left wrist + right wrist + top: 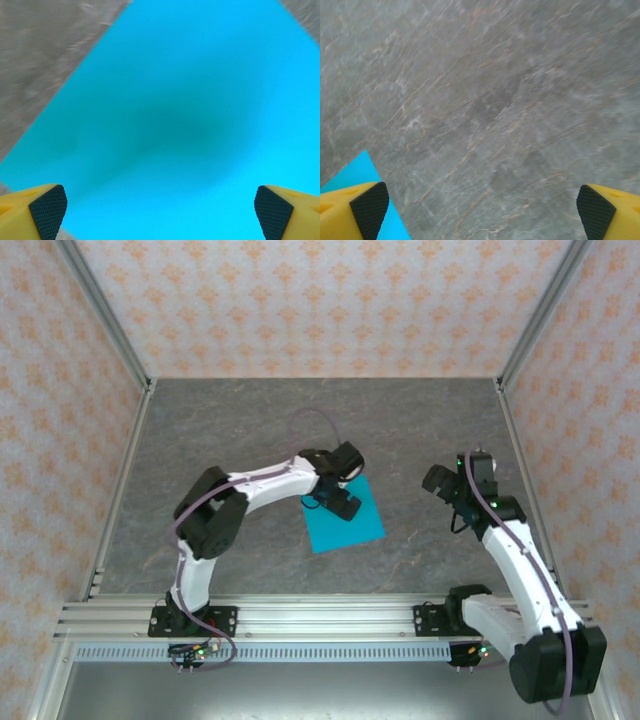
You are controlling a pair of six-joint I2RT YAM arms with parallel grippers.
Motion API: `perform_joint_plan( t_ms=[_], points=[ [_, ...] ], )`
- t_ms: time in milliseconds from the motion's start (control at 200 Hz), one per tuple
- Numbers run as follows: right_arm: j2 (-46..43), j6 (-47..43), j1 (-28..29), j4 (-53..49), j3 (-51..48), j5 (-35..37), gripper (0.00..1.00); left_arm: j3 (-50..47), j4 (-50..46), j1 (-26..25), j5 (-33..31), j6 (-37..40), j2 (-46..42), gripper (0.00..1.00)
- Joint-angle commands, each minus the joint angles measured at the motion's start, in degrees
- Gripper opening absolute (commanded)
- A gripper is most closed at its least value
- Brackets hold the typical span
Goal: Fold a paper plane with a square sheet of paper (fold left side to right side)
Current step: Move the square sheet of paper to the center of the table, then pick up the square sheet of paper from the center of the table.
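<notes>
On grey table centre, square sheet of paper lies flat, unfolded. Left gripper hovers over it, jaws spread, empty; right gripper beside, likewise. Paper thin, light, floppy: pinch left edge gently.

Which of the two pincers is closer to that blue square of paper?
The left. The left pincer hangs open directly over the square sheet of paper; the right pincer is open above bare table, off to the sheet's right.

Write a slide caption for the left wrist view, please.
Open left gripper above the cyan square sheet of paper on the grey table.
</notes>
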Motion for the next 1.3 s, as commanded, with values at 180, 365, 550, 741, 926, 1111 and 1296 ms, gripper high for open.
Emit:
perform_joint_plan(
  t_ms=[180, 365, 550, 741, 926, 1111, 1296],
  points=[
    [20.3, 3.0, 11.9, 8.7, 6.5, -3.3, 0.99, -23.2, 18.9, 6.5, 18.9, -15.1, -20.8, 0.99],
    [34.2, 2.9, 18.6, 9.8, 14.4, -2.2, 0.97, -31.1, 29.1, 6.6, 25.2, -25.5, -19.2, 0.97],
    [44.4, 2.9, 22.3, 8.8, 21.4, -1.1, 0.97, -33.9, 33.5, 6.6, 27.2, -30.3, -15.2, 0.95],
    [50.8, 3.1, 24.9, 7.3, 25.4, -0.1, 0.97, -34.7, 31.5, 6.6, 24.9, -29.9, -14.2, 0.95],
    [54.1, 3.6, 26.8, 5.5, 26.4, -0.2, 0.96, -33.8, 29.6, 6.5, 24.2, -29.1, -13.3, 0.95],
    [54.3, 4.5, 28.7, 4.7, 25.4, -2.2, 0.94, -32.1, 28.1, 6.5, 24.5, -29.0, -11.2, 0.95],
    [52.2, 5.4, 30.5, 4.8, 24.3, -5.2, 0.92, -31.3, 28.3, 6.5, 24.4, -29.0, -10.0, 0.95]
  ],
)
